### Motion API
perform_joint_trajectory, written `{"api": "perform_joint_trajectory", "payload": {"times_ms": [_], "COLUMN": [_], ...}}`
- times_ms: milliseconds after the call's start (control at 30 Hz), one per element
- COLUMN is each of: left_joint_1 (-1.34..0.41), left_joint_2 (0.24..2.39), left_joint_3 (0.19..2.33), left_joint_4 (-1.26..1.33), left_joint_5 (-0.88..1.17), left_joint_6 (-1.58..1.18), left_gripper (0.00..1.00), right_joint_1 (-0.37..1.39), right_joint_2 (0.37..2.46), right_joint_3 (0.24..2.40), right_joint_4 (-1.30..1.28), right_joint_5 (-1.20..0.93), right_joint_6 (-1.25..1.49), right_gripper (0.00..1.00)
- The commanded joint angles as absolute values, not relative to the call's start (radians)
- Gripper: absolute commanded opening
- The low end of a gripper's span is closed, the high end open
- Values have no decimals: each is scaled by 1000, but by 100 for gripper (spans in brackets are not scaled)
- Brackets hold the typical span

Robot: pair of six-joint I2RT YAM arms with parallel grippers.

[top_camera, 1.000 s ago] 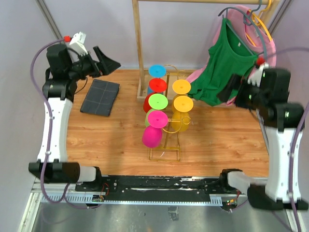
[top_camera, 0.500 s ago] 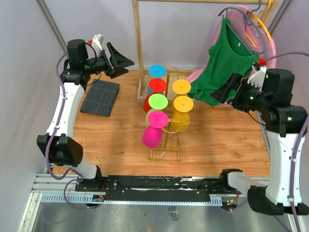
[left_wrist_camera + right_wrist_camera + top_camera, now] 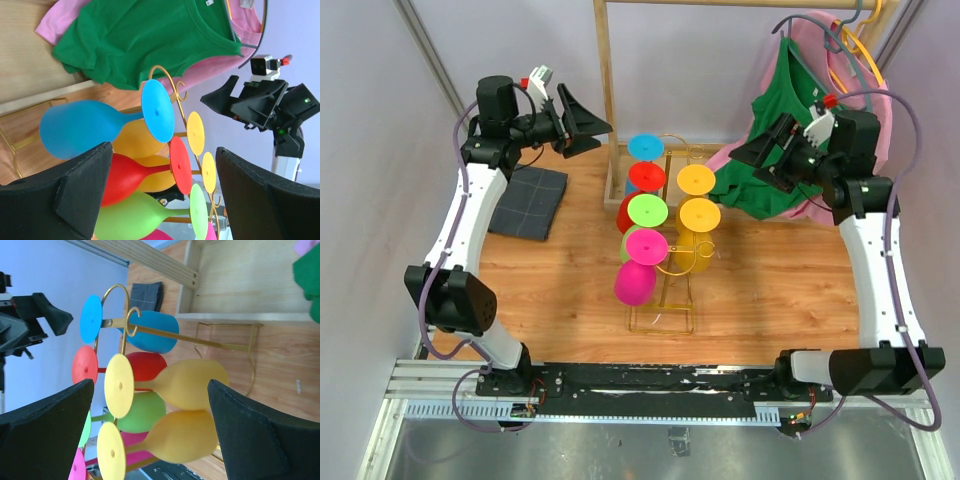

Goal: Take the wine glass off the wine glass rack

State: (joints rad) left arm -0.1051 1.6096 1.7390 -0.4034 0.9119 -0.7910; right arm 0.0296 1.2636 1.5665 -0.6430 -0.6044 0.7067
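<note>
The gold wire wine glass rack stands mid-table with several coloured wine glasses hanging on it, feet up: blue, red, green and pink on the left side, two yellow ones on the right. My left gripper is open and empty, up in the air left of the rack's top. It faces the blue glass and the red glass. My right gripper is open and empty, up in the air right of the rack. It faces the yellow glasses.
A tall wooden clothes rail stands behind the rack. A green shirt and a pink garment hang on it close behind my right gripper. A dark folded cloth lies at the table's back left.
Both arms swung inward toward the rack: the left gripper moved right, the right gripper moved left and back. Both stayed open. The glasses have not moved.
</note>
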Motion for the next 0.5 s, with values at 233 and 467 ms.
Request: {"api": "perform_joint_trajectory", "payload": {"times_ms": [233,467], "left_joint_1": [-111,-164], "left_joint_2": [1681,1716], "left_joint_3": [1744,1736], "left_joint_4": [-304,-261], "left_joint_5": [959,994], "left_joint_6": [-871,-911], "left_gripper": [80,68], "right_joint_1": [20,20], "right_joint_2": [1360,1383], "right_joint_3": [1519,1514], "right_joint_4": [-294,-268], "right_joint_5": [-762,-739], "right_joint_6": [912,922], "right_gripper": [99,98]}}
